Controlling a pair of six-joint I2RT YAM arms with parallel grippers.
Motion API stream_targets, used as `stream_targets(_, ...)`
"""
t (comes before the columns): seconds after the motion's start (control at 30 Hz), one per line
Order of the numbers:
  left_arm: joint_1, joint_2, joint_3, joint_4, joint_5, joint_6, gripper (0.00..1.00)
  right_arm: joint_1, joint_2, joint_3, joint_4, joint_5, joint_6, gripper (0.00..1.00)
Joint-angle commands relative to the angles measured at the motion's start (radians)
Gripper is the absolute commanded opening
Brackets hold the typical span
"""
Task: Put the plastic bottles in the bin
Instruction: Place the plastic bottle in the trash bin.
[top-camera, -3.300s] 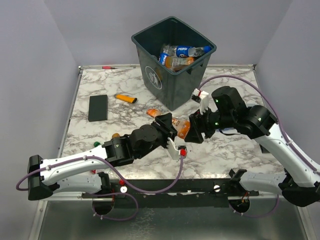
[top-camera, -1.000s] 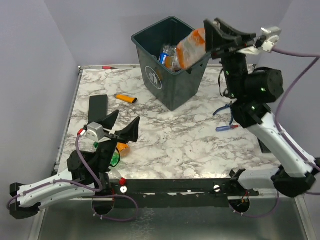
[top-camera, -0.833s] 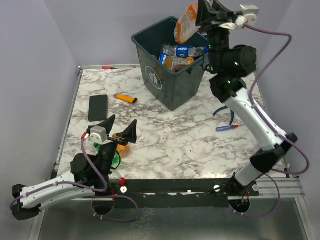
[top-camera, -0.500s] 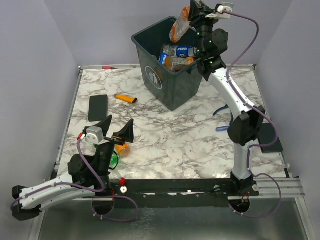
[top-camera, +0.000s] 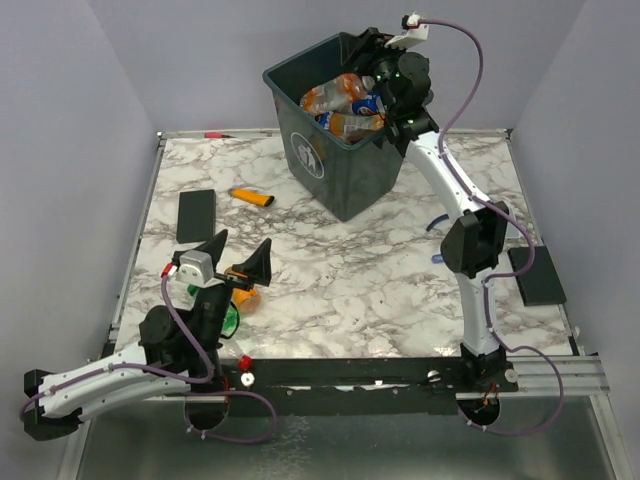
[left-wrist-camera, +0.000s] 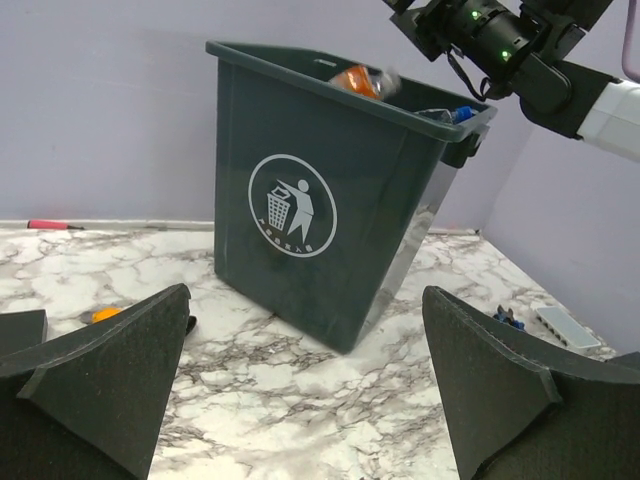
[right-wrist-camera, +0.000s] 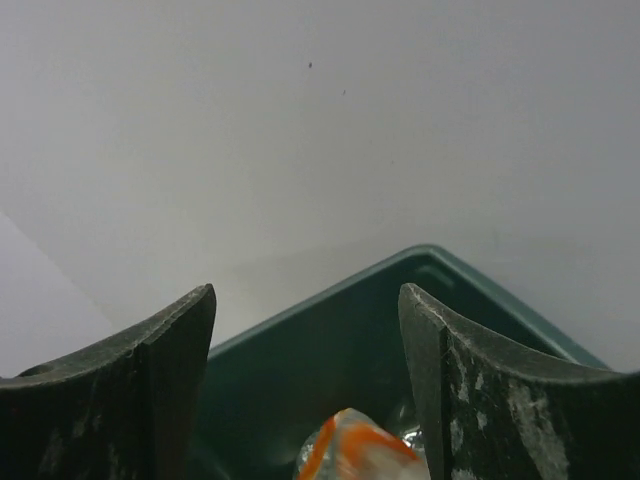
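The right gripper (right-wrist-camera: 305, 295) is held over the bin (top-camera: 330, 170), jaws parted, nothing between them; an orange-labelled bottle (top-camera: 328, 93) is seen lying atop the pile inside; the left gripper (top-camera: 243, 246) is spread wide and empty above two bottles (top-camera: 244, 298) left on the table (top-camera: 400, 290).

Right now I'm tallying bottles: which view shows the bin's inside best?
Top external: it looks down into the bin at the bottles piled inside. Left wrist shows its logo side, only bottle tips above the rim. Right wrist shows just an inner corner and one orange bottle.
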Motion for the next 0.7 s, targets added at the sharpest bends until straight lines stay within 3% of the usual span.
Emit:
stream_targets(0.0,0.002,0.026,0.027,-0.013,0.021,-0.007,0.99,0.002,-0.066,-0.008,-0.067,-0.099,0.029,0.78)
stream_targets(0.17,0.001,0.056,0.034,-0.013,-0.026,-0.003,0.99,0.003,-0.147,0.023,-0.091,-0.111,0.06,0.83)
stream_targets(0.33,0.003,0.088,0.038,-0.009,-0.1,0.009,0.99,0.024,-0.33,-0.107,-0.05,-0.186,0.085,0.83)
stream_targets(0.5,0.003,0.131,0.044,-0.011,-0.198,0.015,0.99,0.07,-0.564,-0.317,-0.06,-0.287,0.088,0.82)
stream_targets(0.67,0.002,0.179,0.061,-0.044,-0.3,0.016,0.99,0.102,-0.885,-0.696,-0.019,-0.443,0.114,0.82)
